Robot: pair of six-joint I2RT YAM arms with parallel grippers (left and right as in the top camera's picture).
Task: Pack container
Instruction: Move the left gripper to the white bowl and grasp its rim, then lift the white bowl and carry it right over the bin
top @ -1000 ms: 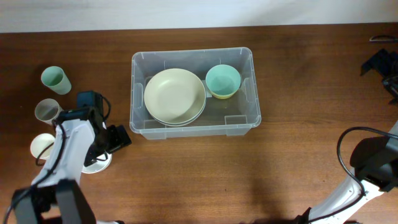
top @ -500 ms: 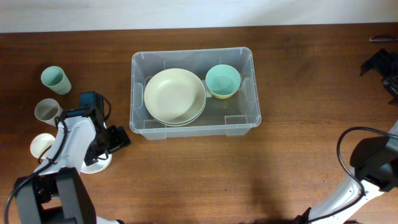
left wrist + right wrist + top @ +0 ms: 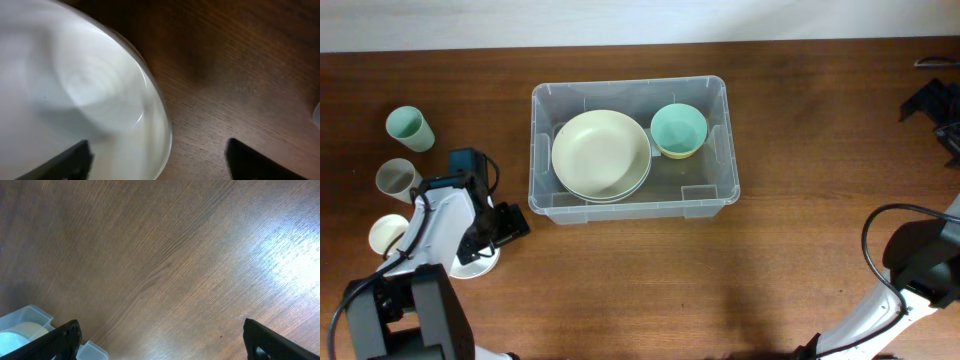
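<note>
Overhead: the container [image 3: 630, 207] sits mid-table [image 3: 800, 250], with a cream plate [image 3: 601, 153] at its 9 o'clock side and a teal bowl [image 3: 678, 128] toward 2 o'clock. Three cups [image 3: 397, 178] stand at the table's 9 o'clock. A white dish [image 3: 475, 266] lies at 8 o'clock under the left arm [image 3: 445, 215].

Left wrist: the left gripper [image 3: 157, 162] is spread, straddling the dish's rim.

Right wrist: the right gripper [image 3: 165, 342] is spread wide above the table, with a container corner at 8 o'clock.

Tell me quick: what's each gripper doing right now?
Left gripper: open, astride the rim of the white dish, holding nothing.
Right gripper: open and empty, above the wooden table.
</note>
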